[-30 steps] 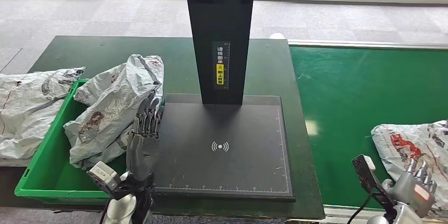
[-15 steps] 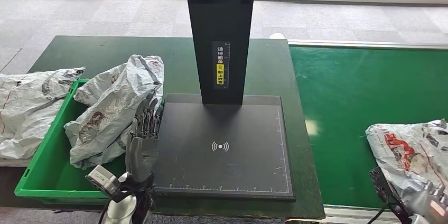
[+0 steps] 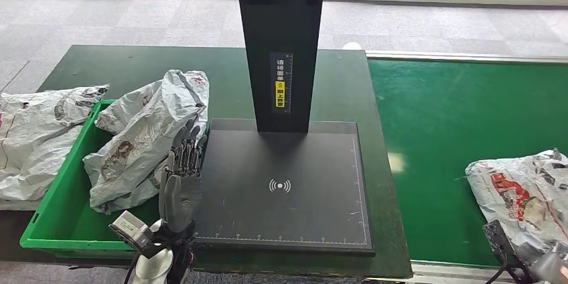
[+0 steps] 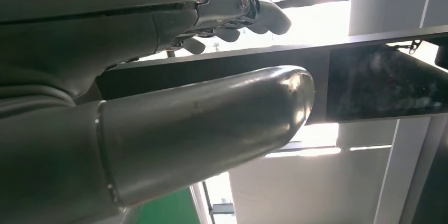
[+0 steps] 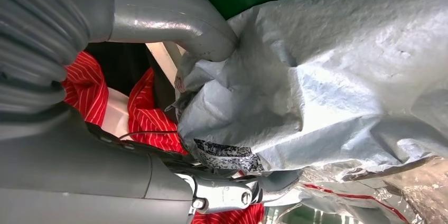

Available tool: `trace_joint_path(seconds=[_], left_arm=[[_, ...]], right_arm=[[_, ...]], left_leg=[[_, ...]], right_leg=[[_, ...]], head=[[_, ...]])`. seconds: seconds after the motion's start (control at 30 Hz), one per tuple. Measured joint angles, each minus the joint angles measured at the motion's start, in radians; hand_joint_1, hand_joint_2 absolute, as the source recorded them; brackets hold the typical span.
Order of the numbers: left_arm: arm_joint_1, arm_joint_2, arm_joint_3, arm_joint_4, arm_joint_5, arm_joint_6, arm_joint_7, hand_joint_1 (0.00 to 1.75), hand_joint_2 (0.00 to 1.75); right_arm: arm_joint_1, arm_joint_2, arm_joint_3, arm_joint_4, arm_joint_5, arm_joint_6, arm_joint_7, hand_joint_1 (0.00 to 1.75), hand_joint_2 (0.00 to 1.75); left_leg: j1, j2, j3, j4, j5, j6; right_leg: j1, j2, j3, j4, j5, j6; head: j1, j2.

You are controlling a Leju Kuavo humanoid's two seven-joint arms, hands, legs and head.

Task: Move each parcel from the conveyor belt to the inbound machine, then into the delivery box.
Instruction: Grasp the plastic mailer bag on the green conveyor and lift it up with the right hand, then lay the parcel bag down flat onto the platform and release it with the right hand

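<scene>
Nearest us, our right hand [image 5: 211,129] grips the parcel [image 3: 526,190] on the green belt [image 3: 442,130]. Our left hand [image 3: 182,173], fingers straight and empty, rests beside the scanner plate [image 3: 285,190]. Beyond: green bin [image 3: 57,210], grey carpet [image 3: 134,19], windows.

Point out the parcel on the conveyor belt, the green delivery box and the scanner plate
parcel [image 3: 526,193]: head view, its crumpled grey top.
green delivery box [image 3: 59,198]: head view, bare inner wall.
scanner plate [image 3: 280,185]: head view, the wireless symbol.

High head view downward; close wrist views
</scene>
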Motion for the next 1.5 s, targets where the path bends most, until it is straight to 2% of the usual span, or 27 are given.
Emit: trace_joint_path(seconds=[0.13,0.27,0.43,0.53,0.6,0.83,1.1,1.23,1.33,1.4,1.5], left_arm=[[0.000,0.000,0.000,-0.001,-0.001,0.000,0.000,0.00,0.00],[0.001,0.000,0.000,-0.002,-0.008,0.000,0.000,0.00,0.00],[0.013,0.000,0.000,-0.006,-0.023,0.004,0.001,0.00,0.00],[0.025,0.001,0.000,-0.013,-0.027,0.013,0.000,0.00,0.00],[0.032,0.003,0.000,-0.019,-0.026,0.018,0.000,0.00,0.00],[0.042,0.007,0.000,-0.026,-0.026,0.030,0.000,0.00,0.00],[0.038,0.008,0.000,-0.025,-0.024,0.033,0.000,0.00,0.00],[0.038,0.010,0.000,-0.025,-0.023,0.033,0.000,0.00,0.00],[0.038,0.013,0.000,-0.025,-0.019,0.037,0.000,0.00,0.00],[0.039,0.016,0.000,-0.024,-0.012,0.041,0.000,0.00,0.00],[0.038,0.020,0.000,-0.018,0.002,0.042,0.000,0.00,0.00]], right_arm=[[-0.003,-0.004,-0.004,0.009,0.000,-0.001,0.002,0.00,1.75],[-0.004,-0.012,-0.018,0.018,-0.006,0.001,-0.008,1.75,1.75],[-0.014,-0.018,-0.034,0.038,-0.058,-0.002,-0.106,1.75,1.75],[-0.015,-0.005,-0.036,0.034,-0.146,-0.017,-0.224,1.75,1.75],[-0.016,0.015,-0.036,0.010,-0.224,-0.020,-0.311,1.75,1.75],[-0.004,0.098,-0.026,-0.155,-0.487,0.023,-0.519,1.75,1.75],[0.073,0.193,0.041,-0.403,-0.604,0.058,-0.573,1.75,1.75],[0.099,0.218,0.068,-0.480,-0.625,0.063,-0.584,1.75,1.75],[0.118,0.235,0.083,-0.530,-0.702,0.077,-0.635,1.75,1.75],[0.145,0.257,0.101,-0.595,-0.815,0.130,-0.692,1.75,1.75],[0.192,0.304,0.144,-0.723,-1.092,0.360,-0.751,1.75,1.75]], left_leg=[[0.000,0.000,0.000,0.000,0.000,0.000],[0.000,-0.001,0.000,0.000,0.000,0.000],[0.000,-0.001,0.000,0.000,0.000,0.000],[0.000,-0.001,-0.001,0.000,0.000,0.000],[0.000,0.000,-0.001,0.000,0.000,0.000],[0.000,-0.001,-0.001,0.000,0.001,0.000],[0.000,-0.001,-0.002,0.000,0.001,0.000],[0.000,-0.001,-0.002,0.000,0.001,0.000],[0.000,-0.001,-0.002,0.000,0.001,0.000],[0.000,-0.001,-0.002,0.000,0.001,0.000],[0.000,0.000,-0.002,0.000,0.001,0.000]], right_leg=[[0.000,0.000,0.000,0.000,0.000,0.000],[0.000,-0.002,0.001,0.000,0.000,0.000],[0.000,-0.001,0.001,0.000,0.000,0.000],[0.000,-0.001,0.001,0.000,0.000,0.000],[0.000,0.000,0.000,0.000,0.000,0.000],[0.000,-0.001,0.000,0.001,0.000,0.000],[0.000,-0.001,-0.001,0.001,0.000,0.000],[0.000,-0.001,-0.001,0.001,0.000,0.000],[0.000,-0.001,-0.001,0.001,0.000,0.000],[0.000,-0.001,-0.001,0.001,0.000,0.000],[0.000,-0.001,-0.002,0.002,0.000,0.000]], head=[[0.000,0.000],[0.000,0.000],[0.000,0.000],[0.000,0.000],[0.000,0.000],[0.000,0.000],[0.000,0.000],[0.000,0.000],[0.000,0.000],[0.000,0.000],[0.000,0.000]])
